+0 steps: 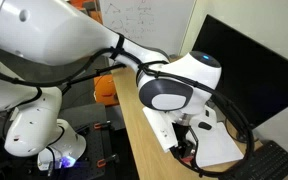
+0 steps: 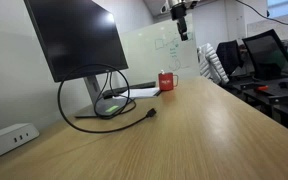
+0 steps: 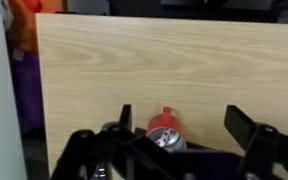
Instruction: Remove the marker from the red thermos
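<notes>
On smooth woodgrain table (image 3: 164, 60) stands squat red thermos (image 3: 166, 128), silvery-topped.

An office: monitor (image 2: 76, 38), written-on whiteboard (image 2: 149, 55), long wooden desk (image 2: 184, 130).

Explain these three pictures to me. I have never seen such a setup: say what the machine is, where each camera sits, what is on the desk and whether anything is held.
The big white machine is a robot arm that ends in a two-fingered gripper. Two pictures come from cameras standing off the robot. The third comes from a camera on the wrist, looking down past the fingers. On the wooden desk stand a small red thermos with a silvery top, a monitor and a power strip. The gripper hangs well above the thermos, open and holding nothing. The marker is too small to make out with certainty.
</notes>
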Robot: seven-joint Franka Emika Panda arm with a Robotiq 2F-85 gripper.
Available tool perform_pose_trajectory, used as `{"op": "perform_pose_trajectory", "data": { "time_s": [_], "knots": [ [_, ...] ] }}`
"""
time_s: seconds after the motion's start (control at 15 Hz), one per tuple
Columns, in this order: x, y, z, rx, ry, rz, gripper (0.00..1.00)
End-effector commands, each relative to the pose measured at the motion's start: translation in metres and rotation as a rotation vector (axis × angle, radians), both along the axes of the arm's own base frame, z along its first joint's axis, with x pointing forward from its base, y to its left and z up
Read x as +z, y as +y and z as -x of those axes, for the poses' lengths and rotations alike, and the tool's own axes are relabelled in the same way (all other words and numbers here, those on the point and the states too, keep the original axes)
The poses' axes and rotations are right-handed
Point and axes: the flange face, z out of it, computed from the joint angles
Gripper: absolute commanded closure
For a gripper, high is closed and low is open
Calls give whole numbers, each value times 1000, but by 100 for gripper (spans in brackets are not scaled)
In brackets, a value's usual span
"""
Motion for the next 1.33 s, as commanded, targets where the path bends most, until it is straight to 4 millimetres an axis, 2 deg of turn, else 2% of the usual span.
{"op": "perform_pose_trajectory", "data": {
  "time_s": [0.0,0.2,0.4,0.53,0.73,1.0,1.27],
  "knots": [
    [1,0,0,0,0,0,0],
    [1,0,0,0,0,0,0],
    [-4,17,-16,-153,-117,16,0],
    [-16,33,-32,-240,-190,16,0],
    [-48,50,-54,-378,-274,13,0],
    [-84,39,-73,-568,-374,32,0],
    [-101,17,-79,-758,-468,87,0]
  ]
}}
